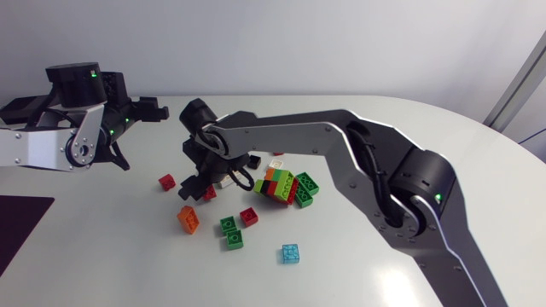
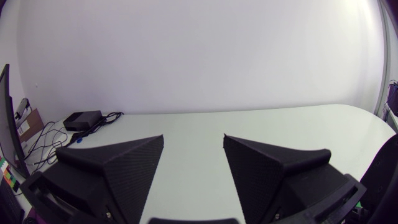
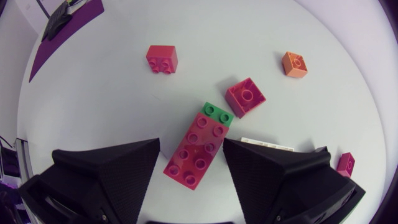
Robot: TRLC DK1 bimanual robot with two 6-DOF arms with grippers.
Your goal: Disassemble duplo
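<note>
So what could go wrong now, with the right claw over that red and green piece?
1. The red-and-green piece lies slanted between the open fingers of the right claw; closing may twist it instead of gripping.
2. A loose red brick and a white piece lie close by and may get knocked.
3. The left claw is far off, open, so nothing braces the piece.

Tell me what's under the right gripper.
A red brick with a green brick at its far end lies between the open fingers; a white piece is partly covered.
</note>
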